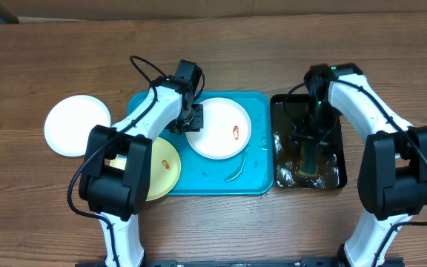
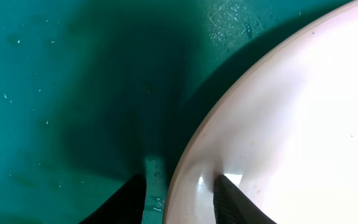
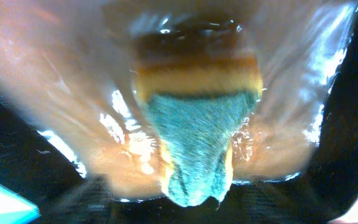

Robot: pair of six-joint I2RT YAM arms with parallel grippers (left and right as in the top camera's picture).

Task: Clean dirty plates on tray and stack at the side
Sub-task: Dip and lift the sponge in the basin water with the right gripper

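A white dirty plate (image 1: 219, 129) with an orange-red smear lies on the turquoise tray (image 1: 254, 174). My left gripper (image 1: 192, 119) stands at its left rim. In the left wrist view the jaws straddle the plate's (image 2: 291, 124) rim, open. One finger rests inside the plate, and a strip of tray (image 2: 55, 93) shows between the rim and the other. A yellow-green plate (image 1: 165, 174) lies at the tray's near-left corner, half under the left arm. A clean-looking white plate (image 1: 76, 124) sits on the table to the left. My right gripper (image 1: 311, 144) is open over a sponge (image 3: 194, 143).
The black tray (image 1: 336, 178) to the right of the turquoise one holds brownish water, and the green-and-yellow sponge (image 1: 308, 157) lies in it. Water streaks mark the turquoise tray near its right side. Both arms reach in from the near edge.
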